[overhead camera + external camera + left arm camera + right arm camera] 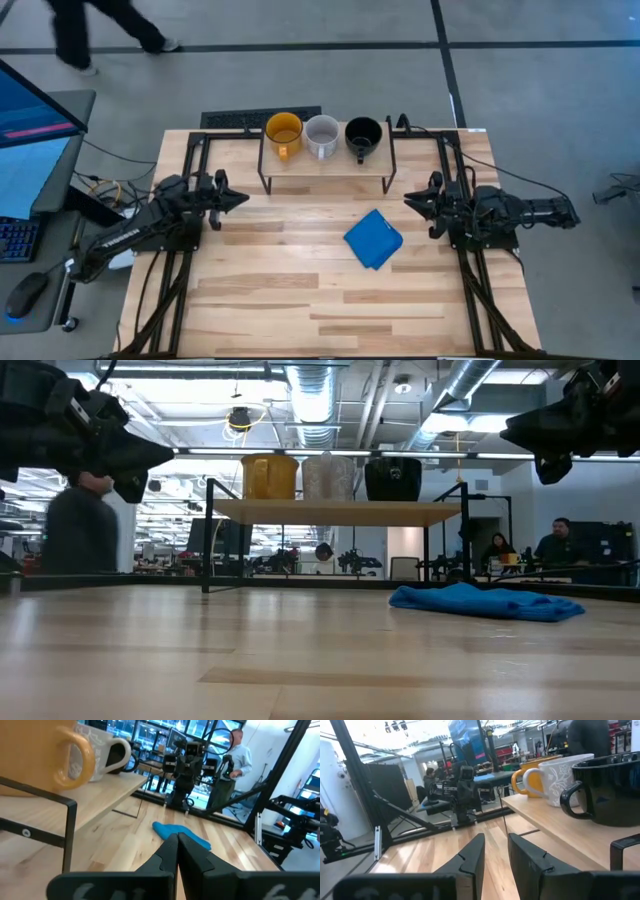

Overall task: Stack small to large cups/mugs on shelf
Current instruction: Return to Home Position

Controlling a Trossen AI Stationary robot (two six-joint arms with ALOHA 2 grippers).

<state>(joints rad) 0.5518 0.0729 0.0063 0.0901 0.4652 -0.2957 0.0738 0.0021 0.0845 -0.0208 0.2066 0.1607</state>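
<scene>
1. The three mugs stand in a row on the shelf: the yellow-orange mug at the left arm's end, the white mug in the middle and the black mug at the right arm's end. Each stands just beside the next, upright, with its handle towards the open desk.
2. The left end effector hangs above the desk off the shelf's left end, its fingers pressed together on nothing.
3. The right end effector hangs off the shelf's right end, its fingers spread a little and empty.
4. A folded blue cloth lies on the desk in front of the shelf, nearer the right arm, apart from both arms.
5. The placing looks finished; what remains seems to be parking the arms.
6. The mugs look like glazed ceramic: stiff, fairly heavy, slick and likely to chip if knocked together. If one needed shifting, pinching the wall at the rim on the handle side looks safest, since the row leaves little room between them.
</scene>
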